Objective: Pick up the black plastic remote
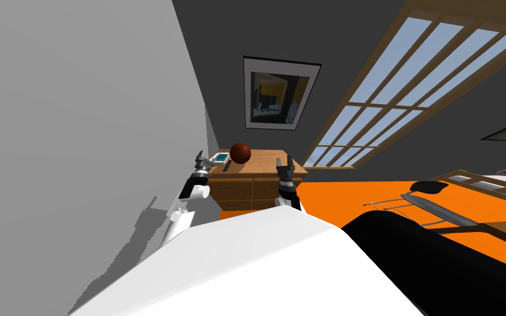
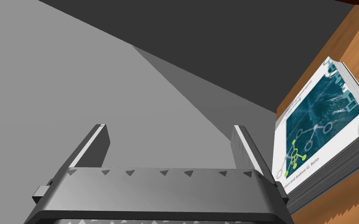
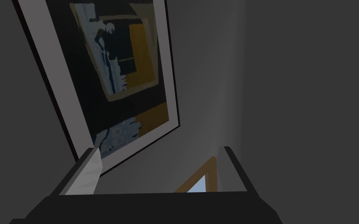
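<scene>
The black remote is a slim dark bar lying on the wooden dresser top, in front of a brown ball and just right of a teal-covered book. My left gripper hovers at the dresser's left end, a little left of the book and the remote, touching neither. In the left wrist view its fingers stand open and empty in front of grey walls, with the book off to one side of them. My right gripper is raised over the dresser's right part, open and empty.
A light grey wall runs close along my left side up to the dresser. The dresser has drawers on its front. Orange floor spreads to the right, where a black rounded object and a low wooden piece stand.
</scene>
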